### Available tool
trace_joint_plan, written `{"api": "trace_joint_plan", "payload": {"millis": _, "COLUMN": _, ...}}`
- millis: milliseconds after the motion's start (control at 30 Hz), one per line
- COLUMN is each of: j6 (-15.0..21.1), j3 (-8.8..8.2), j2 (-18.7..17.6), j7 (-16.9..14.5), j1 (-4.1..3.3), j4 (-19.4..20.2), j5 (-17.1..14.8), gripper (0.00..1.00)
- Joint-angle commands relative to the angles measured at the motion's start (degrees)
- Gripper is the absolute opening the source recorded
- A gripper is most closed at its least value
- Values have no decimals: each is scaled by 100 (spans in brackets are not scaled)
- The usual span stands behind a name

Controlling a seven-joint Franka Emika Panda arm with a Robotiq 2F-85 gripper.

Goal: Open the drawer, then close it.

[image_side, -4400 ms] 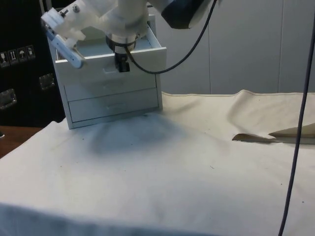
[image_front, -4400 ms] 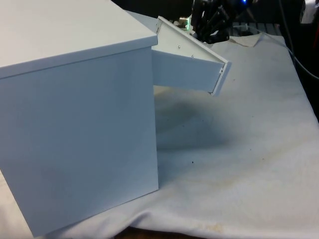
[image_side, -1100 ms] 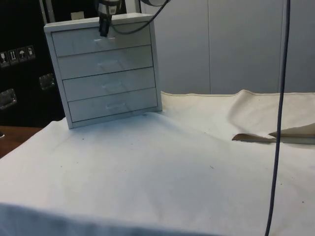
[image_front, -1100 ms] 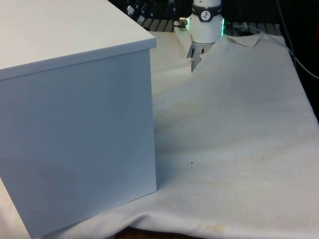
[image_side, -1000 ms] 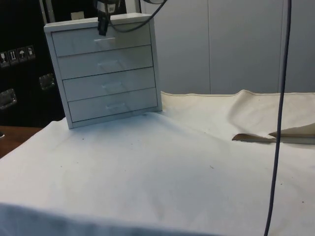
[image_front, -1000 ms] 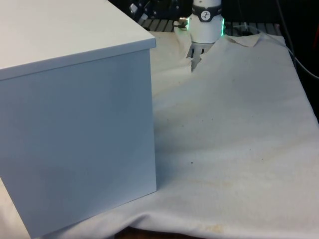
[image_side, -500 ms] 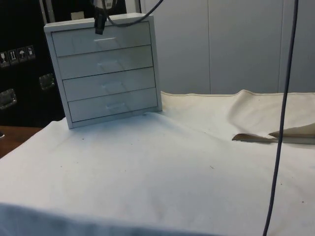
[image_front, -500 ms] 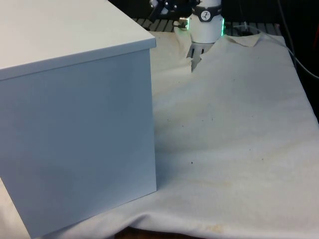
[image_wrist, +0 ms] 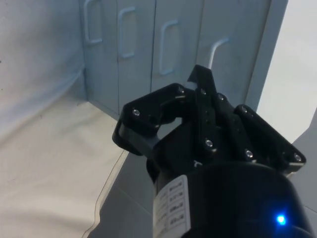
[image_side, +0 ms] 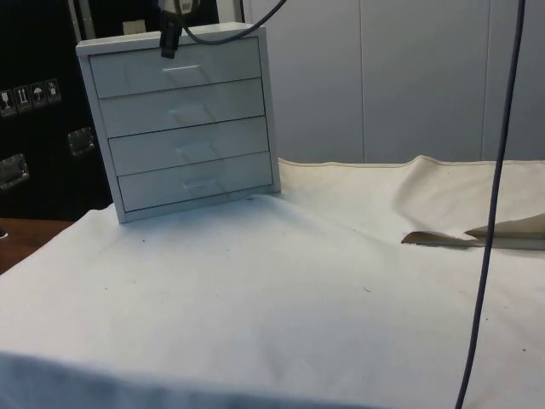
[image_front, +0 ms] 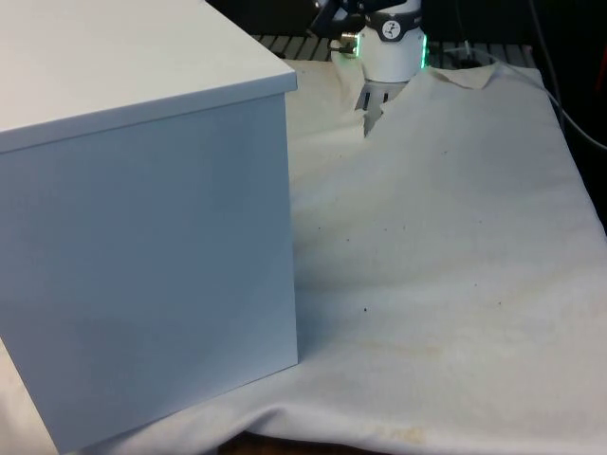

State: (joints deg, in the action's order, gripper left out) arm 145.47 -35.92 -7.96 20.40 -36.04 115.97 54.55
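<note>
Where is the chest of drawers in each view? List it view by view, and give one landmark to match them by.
Front view: the chest of drawers takes up the front view's left, showing plain panels and its top.
Side view: it stands at upper left, its four drawer fronts facing the camera, all shut.
Wrist view: its drawer fronts with handles lie beyond the fingers.
Shared landmark: the white cloth it stands on.

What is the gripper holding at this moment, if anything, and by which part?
Nothing is held. The gripper hangs in front of the top drawer of the white chest of drawers, apart from the handle, and all four drawers are shut.
</note>
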Motion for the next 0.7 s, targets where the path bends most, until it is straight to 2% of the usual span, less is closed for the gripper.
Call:
{"api": "trace_joint_plan", "payload": {"millis": 0, "j6": 0, "j3": 0, "j2": 0, "j7": 0, "j1": 0, "j4": 0, "j5": 0, "gripper": 0}}
{"api": "trace_joint_plan", "payload": {"millis": 200, "j6": 6, "j3": 0, "j2": 6, "j7": 6, "j1": 0, "j4": 0, "j5": 11, "gripper": 0}}
{"api": "trace_joint_plan", "payload": {"millis": 300, "j6": 0, "j3": 0, "j2": 0, "j7": 0, "j1": 0, "j4": 0, "j5": -6, "gripper": 15}}
{"api": "trace_joint_plan", "payload": {"millis": 333, "j6": 0, "j3": 0, "j2": 6, "j7": 6, "j1": 0, "j4": 0, "j5": 6, "gripper": 15}}
{"api": "trace_joint_plan", "payload": {"millis": 367, "j6": 0, "j3": 0, "j2": 6, "j7": 0, "j1": 0, "j4": 0, "j5": 6, "gripper": 20}}
{"api": "trace_joint_plan", "payload": {"millis": 400, "j6": 0, "j3": 0, "j2": 6, "j7": 0, "j1": 0, "j4": 0, "j5": 0, "gripper": 31}}
{"api": "trace_joint_plan", "payload": {"millis": 567, "j6": 0, "j3": 0, "j2": 6, "j7": 0, "j1": 0, "j4": 0, "j5": 0, "gripper": 57}}
{"api": "trace_joint_plan", "payload": {"millis": 600, "j6": 0, "j3": 0, "j2": 0, "j7": 0, "j1": 0, "j4": 0, "j5": 0, "gripper": 65}}
{"api": "trace_joint_plan", "payload": {"millis": 633, "j6": 0, "j3": 0, "j2": 0, "j7": 0, "j1": 0, "j4": 0, "j5": -6, "gripper": 70}}
{"api": "trace_joint_plan", "payload": {"millis": 667, "j6": 0, "j3": 0, "j2": 0, "j7": 0, "j1": 0, "j4": 0, "j5": 0, "gripper": 70}}
